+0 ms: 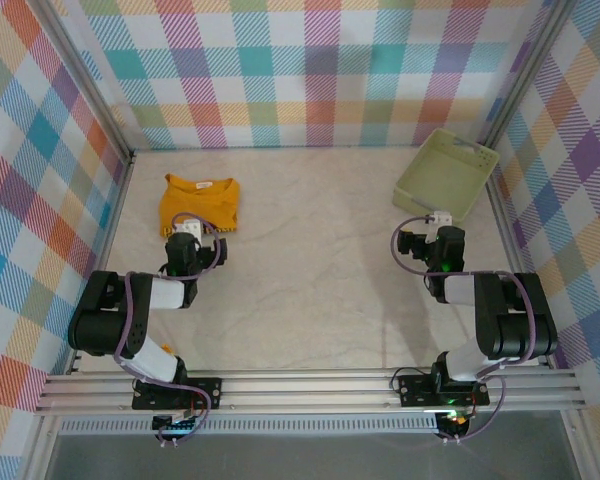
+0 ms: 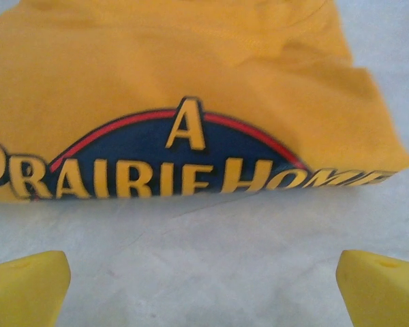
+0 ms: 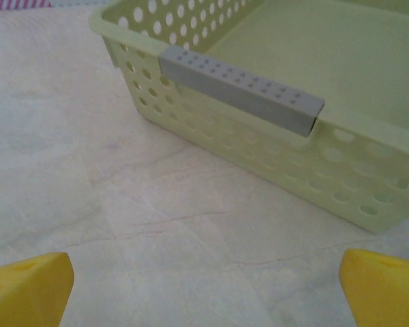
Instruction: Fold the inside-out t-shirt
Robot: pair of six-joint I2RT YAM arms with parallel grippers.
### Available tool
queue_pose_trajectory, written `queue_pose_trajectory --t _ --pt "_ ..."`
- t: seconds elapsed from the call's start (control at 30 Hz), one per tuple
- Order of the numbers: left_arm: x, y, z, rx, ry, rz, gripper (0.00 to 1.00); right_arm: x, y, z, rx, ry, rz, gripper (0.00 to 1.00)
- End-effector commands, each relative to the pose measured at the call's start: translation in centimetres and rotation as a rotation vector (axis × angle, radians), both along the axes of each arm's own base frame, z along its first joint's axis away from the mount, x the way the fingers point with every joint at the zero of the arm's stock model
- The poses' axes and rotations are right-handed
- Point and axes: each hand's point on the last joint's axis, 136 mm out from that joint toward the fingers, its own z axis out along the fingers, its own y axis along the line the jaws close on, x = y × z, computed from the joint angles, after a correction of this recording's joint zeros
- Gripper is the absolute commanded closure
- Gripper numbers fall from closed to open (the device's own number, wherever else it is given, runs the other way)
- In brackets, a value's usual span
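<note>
The mustard-orange t-shirt (image 1: 200,200) lies on the table at the far left as a compact folded bundle. In the left wrist view the t-shirt (image 2: 191,82) shows a dark blue and red print with yellow letters along its near fold. My left gripper (image 1: 188,230) sits just in front of that near edge, open, and its yellow fingertips (image 2: 27,286) stand wide apart over bare table, clear of the cloth. My right gripper (image 1: 438,222) is open too, on the right side, a short way in front of the basket, with nothing between its fingertips (image 3: 382,286).
A pale green perforated plastic basket (image 1: 446,172) stands at the back right, apparently empty, with a grey handle strip (image 3: 238,88) on its near rim. Checked fabric walls close in the left, back and right sides. Pale table surface lies between the two arms.
</note>
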Motion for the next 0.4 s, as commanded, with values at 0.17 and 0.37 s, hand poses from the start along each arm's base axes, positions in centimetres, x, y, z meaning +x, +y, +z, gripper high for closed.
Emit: queue_pose_trajectory --t 0.17,0.37 --pt "0.8 -0.6 1.7 -0.027 -0.078 -0.033 0.0 0.6 1.1 1.3 0.025 -0.07 0.053 0.0" --pt "-0.2 -1.6 2.4 -0.015 -0.135 -0.088 0.0 -0.3 1.7 1.8 0.027 -0.111 0.085 0.0"
